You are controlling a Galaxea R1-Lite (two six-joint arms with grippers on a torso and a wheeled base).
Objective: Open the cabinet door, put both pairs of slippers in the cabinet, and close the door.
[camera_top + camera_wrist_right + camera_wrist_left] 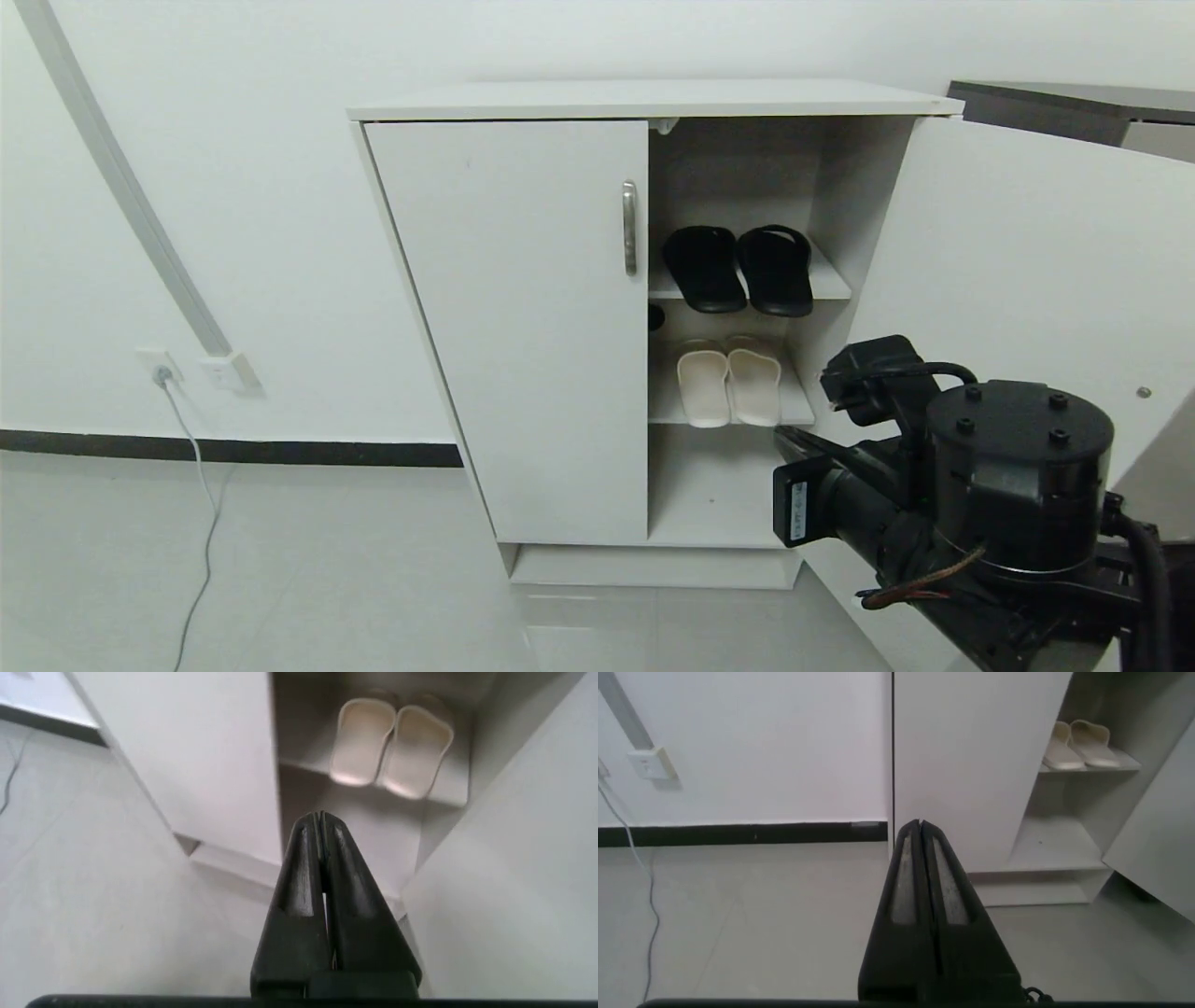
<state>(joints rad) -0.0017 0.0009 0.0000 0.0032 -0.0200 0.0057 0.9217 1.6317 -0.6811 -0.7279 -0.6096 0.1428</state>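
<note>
1. Sitting on the cabinet's (653, 98) upper shelf, the black slippers (738, 269) turn up in the head view. The white slippers (728, 385) are one shelf down, and both wrist views catch those.
2. Right door (1018, 252) hangs open.
3. Right gripper (320, 819) is low by the opening, fingers pressed together on nothing. Left gripper (920, 826) looks the same, over the floor.

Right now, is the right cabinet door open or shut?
Open: the right door is swung wide, showing black slippers and white slippers inside.

Left gripper (920, 833) and right gripper (320, 823), jaws pressed together, both empty
</note>
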